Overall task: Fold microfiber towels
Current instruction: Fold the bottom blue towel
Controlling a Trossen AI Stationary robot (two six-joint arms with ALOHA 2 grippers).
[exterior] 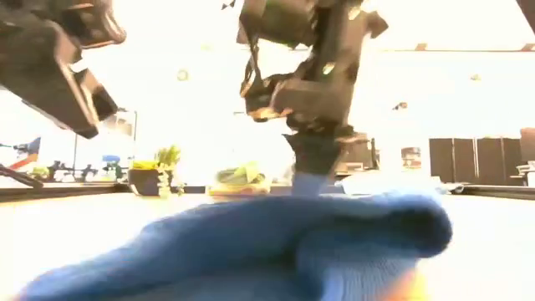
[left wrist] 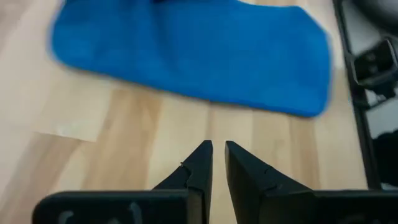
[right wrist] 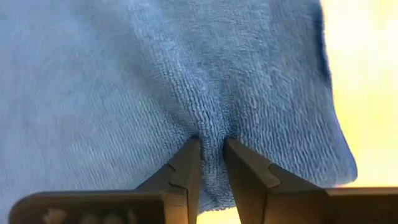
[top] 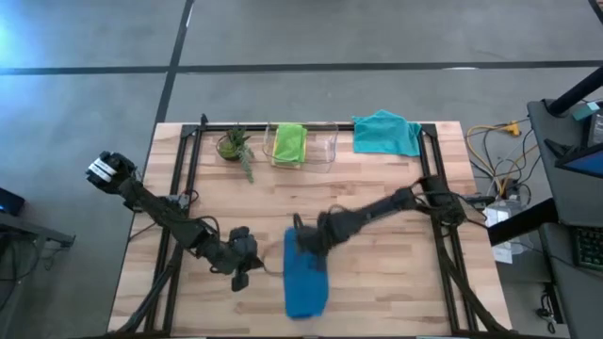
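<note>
The right gripper (right wrist: 211, 149) pinches a ridge of the blue towel (top: 305, 281) at the table's (top: 396, 282) front, probably to fold it, while the left gripper (left wrist: 217, 152), nearly closed and empty, waits beside it.

Wooden table (top: 377, 282) bears blue towel (top: 305, 282), teal towel (top: 387, 133), bin (top: 325, 149), plant (top: 235, 146).

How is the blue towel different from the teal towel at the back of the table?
The soft blue microfiber towel lies at the table's near edge, folded into a long strip; the teal microfiber towel lies rumpled at the far edge. The right gripper pinches a ridge of the blue towel, while nothing touches the teal towel. The blue one is deeper in colour, the teal one greener. Both are plain soft cloths on the wooden table.
</note>
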